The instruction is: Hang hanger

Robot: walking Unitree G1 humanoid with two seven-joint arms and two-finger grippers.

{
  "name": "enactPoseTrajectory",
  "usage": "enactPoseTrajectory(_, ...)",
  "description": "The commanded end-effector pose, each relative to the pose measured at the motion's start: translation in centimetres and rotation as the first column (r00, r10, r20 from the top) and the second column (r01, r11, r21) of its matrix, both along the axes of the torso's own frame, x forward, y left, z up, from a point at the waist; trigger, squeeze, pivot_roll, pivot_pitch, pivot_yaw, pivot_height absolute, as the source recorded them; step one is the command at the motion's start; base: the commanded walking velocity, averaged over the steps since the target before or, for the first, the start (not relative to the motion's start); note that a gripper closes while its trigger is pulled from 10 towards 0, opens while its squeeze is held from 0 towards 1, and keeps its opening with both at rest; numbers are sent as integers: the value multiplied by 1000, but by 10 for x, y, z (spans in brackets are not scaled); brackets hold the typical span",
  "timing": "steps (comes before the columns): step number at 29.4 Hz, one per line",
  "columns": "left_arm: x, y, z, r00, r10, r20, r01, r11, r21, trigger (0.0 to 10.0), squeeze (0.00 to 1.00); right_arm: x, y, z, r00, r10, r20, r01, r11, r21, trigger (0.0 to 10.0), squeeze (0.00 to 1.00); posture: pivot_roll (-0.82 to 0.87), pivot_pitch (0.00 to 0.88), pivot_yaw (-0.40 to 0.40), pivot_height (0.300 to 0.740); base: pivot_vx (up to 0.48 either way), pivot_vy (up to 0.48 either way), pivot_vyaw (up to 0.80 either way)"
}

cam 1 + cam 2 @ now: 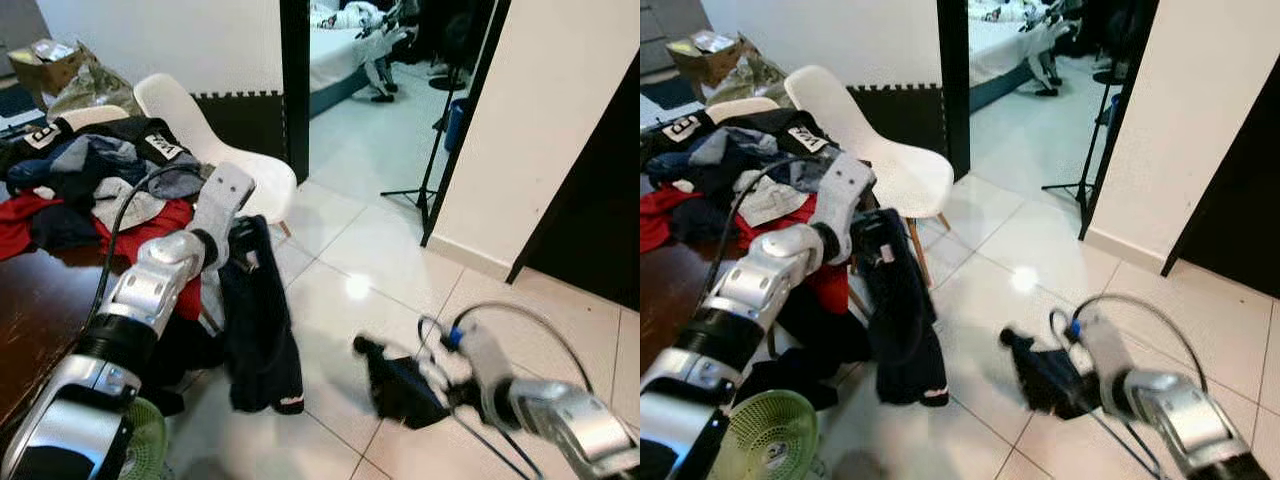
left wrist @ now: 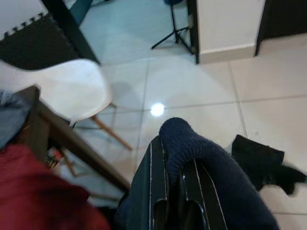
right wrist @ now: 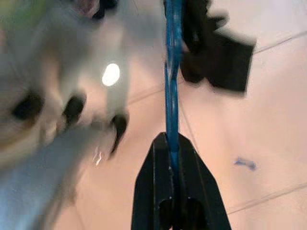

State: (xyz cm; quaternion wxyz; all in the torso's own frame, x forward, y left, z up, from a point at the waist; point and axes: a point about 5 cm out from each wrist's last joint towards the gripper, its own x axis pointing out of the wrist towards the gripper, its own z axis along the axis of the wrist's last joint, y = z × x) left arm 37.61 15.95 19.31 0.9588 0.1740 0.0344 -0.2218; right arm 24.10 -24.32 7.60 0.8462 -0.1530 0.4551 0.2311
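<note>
**Blue hanger clamped, knit garment held up**

Your right end effector point(image 3: 171, 143) pinches a thin blue plastic hanger point(image 3: 171, 72), its bar running ahead. Your left end effector point(image 2: 175, 211) is clamped on a ribbed dark navy knit garment point(image 1: 258, 320), draped below it beside the brown wooden worktop point(image 1: 30, 320).

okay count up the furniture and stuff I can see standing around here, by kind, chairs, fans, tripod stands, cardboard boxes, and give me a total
White chairs: 2
Green fans: 1
Tripod stands: 1
Cardboard boxes: 1
Total: 5
</note>
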Motion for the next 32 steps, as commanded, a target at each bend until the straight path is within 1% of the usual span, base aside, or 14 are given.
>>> enactPoseTrajectory(1,-2,1,-5,1000,5,18,-5,999,33,10000,0,-11,-14,-9,994,73,-84,-86,983,-163,10000,0,-13,22,-8,740,0,0,0)
enactPoseTrajectory(4,-3,1,-10,1000,6,14,-7,999,36,10000,0,-24,-38,-20,978,103,-182,-161,927,-340,10000,0,-14,24,-12,740,0,0,0)
enactPoseTrajectory(7,-4,0,-15,1000,4,20,-5,999,46,10000,0,-44,-90,-25,921,131,-367,-347,704,-619,10000,0,-7,30,-28,740,0,0,0)
enactPoseTrajectory(10,-4,0,-15,1000,4,20,-5,999,46,10000,0,-44,-90,-25,921,131,-367,-347,704,-619,10000,0,-7,30,-28,740,0,0,0)
enactPoseTrajectory(11,-5,-2,-16,1000,-4,29,3,999,51,10000,0,-45,-112,-19,901,119,-418,-405,579,-707,10000,0,-14,32,-35,740,0,0,0)
enactPoseTrajectory(15,-5,-6,-17,999,-17,40,15,998,54,10000,0,-44,-122,-21,891,117,-439,-433,514,-741,10000,0,-12,33,-43,740,0,0,0)
enactPoseTrajectory(17,-5,-10,-18,998,-24,53,21,998,60,10000,0,-31,-138,-14,944,74,-321,-321,422,-848,10000,0,-9,34,-47,740,0,0,0)
enactPoseTrajectory(21,-5,-11,-18,998,-26,56,22,998,62,10000,0,-23,-145,-7,967,62,-247,-252,369,-895,10000,0,-9,34,-47,740,0,0,0)
enactPoseTrajectory(23,-6,-10,-19,998,-23,63,19,998,64,10000,0,-1,-169,36,997,77,-5,-20,191,-981,10000,0,-7,34,-45,740,0,0,0)
enactPoseTrajectory(25,-6,-10,-19,998,-22,64,18,998,64,10000,0,8,-175,57,990,122,64,50,112,-992,10000,0,-7,34,-45,740,0,0,0)
enactPoseTrajectory(27,-6,-9,-20,998,-21,64,17,998,65,10000,0,13,-177,68,985,159,75,63,77,-995,10000,0,-7,34,-45,740,0,0,0)
enactPoseTrajectory(29,-5,-12,-21,998,-25,65,21,998,64,10000,0,-15,-170,24,923,167,-346,-374,188,-908,10000,0,-23,36,-49,740,0,0,0)
enactPoseTrajectory(30,-5,-12,-21,998,-25,65,21,998,64,10000,0,-15,-170,24,923,167,-346,-374,188,-908,10000,0,-23,36,-49,740,0,0,0)
enactPoseTrajectory(32,-4,-16,-21,997,-32,72,28,998,60,10000,0,-52,-167,-8,712,171,-681,-701,240,-672,10000,0,-23,39,-51,740,0,0,0)
